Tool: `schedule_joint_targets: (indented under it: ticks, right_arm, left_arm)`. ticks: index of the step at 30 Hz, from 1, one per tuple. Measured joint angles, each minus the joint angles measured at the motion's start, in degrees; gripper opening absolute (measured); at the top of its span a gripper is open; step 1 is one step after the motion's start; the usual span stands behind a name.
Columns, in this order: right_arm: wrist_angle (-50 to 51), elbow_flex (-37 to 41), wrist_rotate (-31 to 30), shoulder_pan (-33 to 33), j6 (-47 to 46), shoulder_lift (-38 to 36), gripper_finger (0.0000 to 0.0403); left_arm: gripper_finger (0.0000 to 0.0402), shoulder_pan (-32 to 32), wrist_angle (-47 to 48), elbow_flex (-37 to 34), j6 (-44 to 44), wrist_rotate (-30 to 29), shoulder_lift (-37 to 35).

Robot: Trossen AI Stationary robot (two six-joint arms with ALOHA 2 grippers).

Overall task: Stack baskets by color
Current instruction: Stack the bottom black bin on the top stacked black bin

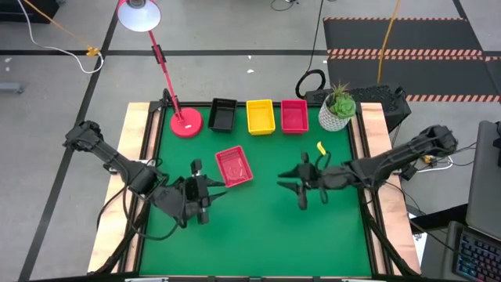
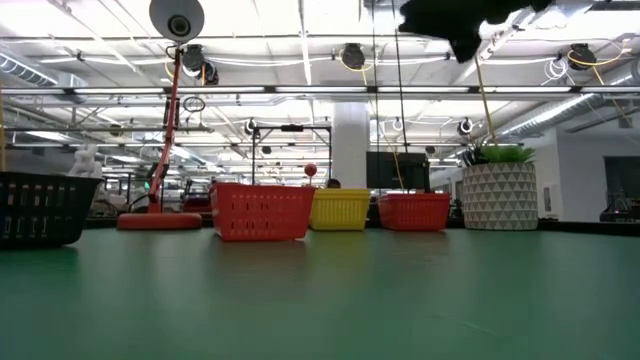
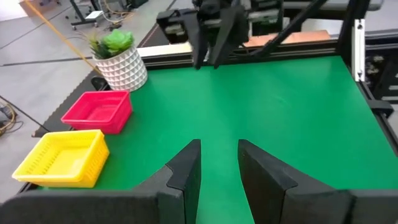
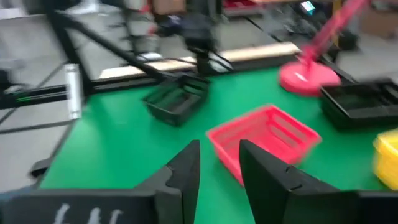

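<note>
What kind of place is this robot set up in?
Probably a large indoor lab or workshop: bare concrete floor with hazard-striped matting, ceiling strip lights, and equipment racks behind the green table.
</note>
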State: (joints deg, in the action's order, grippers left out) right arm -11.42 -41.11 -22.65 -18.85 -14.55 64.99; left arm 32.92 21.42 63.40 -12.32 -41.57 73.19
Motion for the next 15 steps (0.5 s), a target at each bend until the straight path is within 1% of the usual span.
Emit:
schedule_joint_targets:
  ticks: [7,10,12,14,15]
  right_arm:
    - [-6.97,0.24,-0.37,-8.53,8.18,-0.5,0.0073]
    - [-8.32,0.24,-3.21,-10.67,11.08,-0.47,0.0059]
    - [-8.46,0.24,-6.27,-11.55,12.5,-0.46,0.005]
    - [-8.54,0.24,-8.93,-11.97,12.68,-0.46,0.0042]
    - [-8.52,0.24,-9.34,-12.02,12.68,-0.46,0.0038]
  left_arm:
    - [0.0108,2.06,0.32,-0.09,0.16,-0.01,0.0]
    - [0.0108,2.55,0.41,-0.13,-0.34,0.15,-0.9]
    - [0.0108,2.59,0.96,0.32,-0.62,1.12,-1.65]
    - [0.0108,2.59,4.33,1.98,-0.28,3.74,-1.86]
    - [0.0108,2.59,7.2,3.22,-0.79,4.47,-1.86]
